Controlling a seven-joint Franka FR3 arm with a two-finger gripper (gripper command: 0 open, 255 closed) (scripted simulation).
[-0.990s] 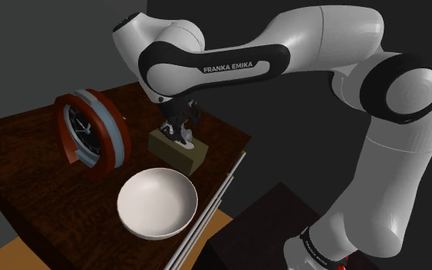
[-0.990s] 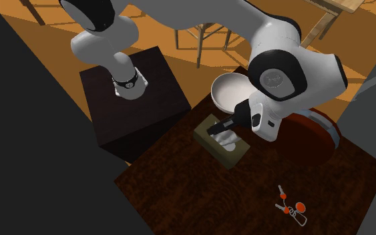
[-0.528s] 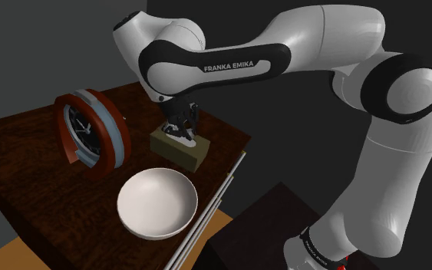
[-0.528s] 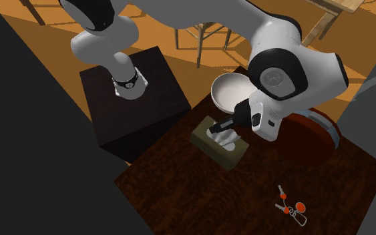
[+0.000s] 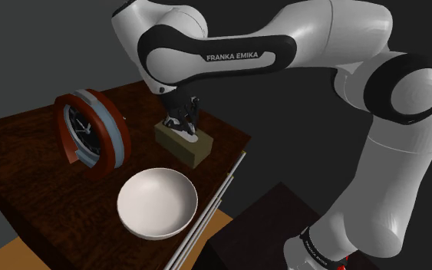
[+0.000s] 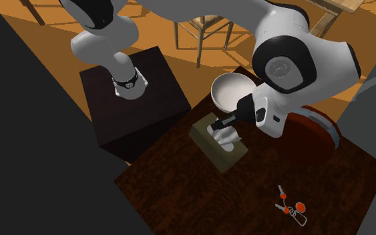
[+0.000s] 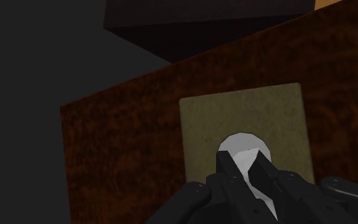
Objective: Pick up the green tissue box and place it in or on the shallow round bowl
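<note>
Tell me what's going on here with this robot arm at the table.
The white Franka arm's black gripper is shut on the white tissue poking out of the olive-green tissue box. The box is beside the shallow white bowl, not yet in it. Whether it has left the dark wooden table is hard to tell. A round red-rimmed clock stands nearby.

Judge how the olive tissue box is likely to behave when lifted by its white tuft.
The tissue box is probably stiff: flat faces, straight edges. With the gripper clasping only the white tuft, it may swing or tilt, and the tuft might slip out.
</note>
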